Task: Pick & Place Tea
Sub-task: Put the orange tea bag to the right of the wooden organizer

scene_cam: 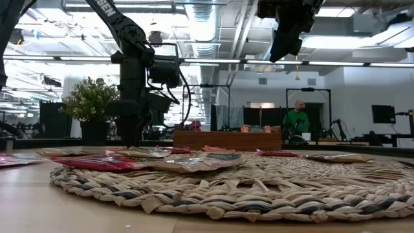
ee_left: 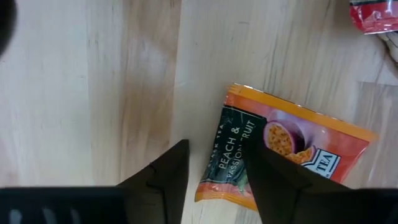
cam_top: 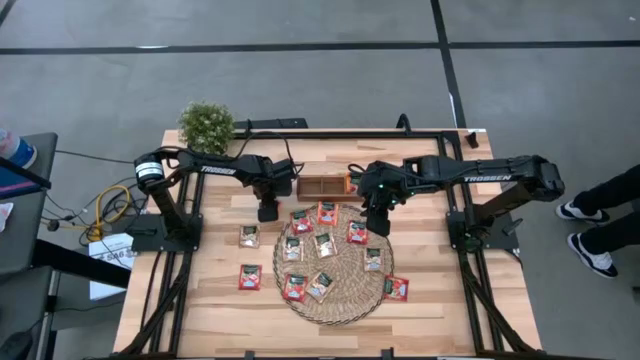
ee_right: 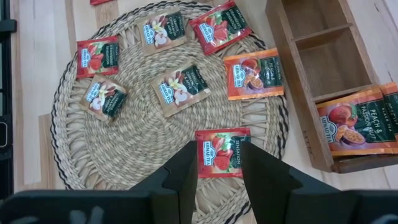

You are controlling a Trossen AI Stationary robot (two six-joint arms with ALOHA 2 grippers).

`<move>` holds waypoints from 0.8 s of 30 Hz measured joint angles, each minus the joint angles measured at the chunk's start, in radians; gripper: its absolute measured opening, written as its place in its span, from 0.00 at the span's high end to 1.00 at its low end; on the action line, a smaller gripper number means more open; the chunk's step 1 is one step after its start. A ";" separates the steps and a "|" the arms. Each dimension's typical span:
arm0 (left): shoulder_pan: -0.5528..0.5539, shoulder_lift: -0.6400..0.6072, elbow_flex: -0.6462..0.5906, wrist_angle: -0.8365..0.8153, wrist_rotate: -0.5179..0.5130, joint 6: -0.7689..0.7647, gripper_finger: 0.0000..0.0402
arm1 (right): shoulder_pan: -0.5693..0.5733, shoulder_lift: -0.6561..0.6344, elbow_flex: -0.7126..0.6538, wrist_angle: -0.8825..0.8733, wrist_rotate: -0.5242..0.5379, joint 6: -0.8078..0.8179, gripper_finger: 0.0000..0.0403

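Left gripper (ee_left: 214,177) low over peach sachet (ee_left: 283,152) on table (ee_left: 93,93), jaws partly open. Right gripper (ee_right: 219,171) above red sachet (ee_right: 222,152) on wicker mat (ee_right: 143,146), jaws partly open, empty.

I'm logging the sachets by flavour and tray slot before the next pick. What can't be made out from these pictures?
- High view: labels on the tea sachets are too small to read, and the wooden tray contents are unclear.
- Right wrist view: the tray is cut off by the edge, so one compartment's sachets can't be counted.
- Left wrist view: the left gripper fingers cover part of the peach sachet.
- Low view: the sachets lie edge-on.
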 joint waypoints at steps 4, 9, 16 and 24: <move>0.000 0.001 -0.001 0.000 0.000 -0.015 0.78 | 0.000 0.000 0.000 0.000 0.000 0.000 0.72; 0.000 -0.001 -0.002 -0.001 0.000 -0.027 0.96 | 0.000 0.000 0.000 0.000 0.000 0.000 0.72; -0.001 -0.038 -0.007 -0.019 -0.007 -0.052 1.00 | 0.000 0.000 0.000 0.001 -0.001 0.000 0.72; -0.002 -0.150 -0.007 -0.099 -0.033 -0.091 1.00 | 0.000 0.000 0.000 0.014 -0.001 0.000 0.72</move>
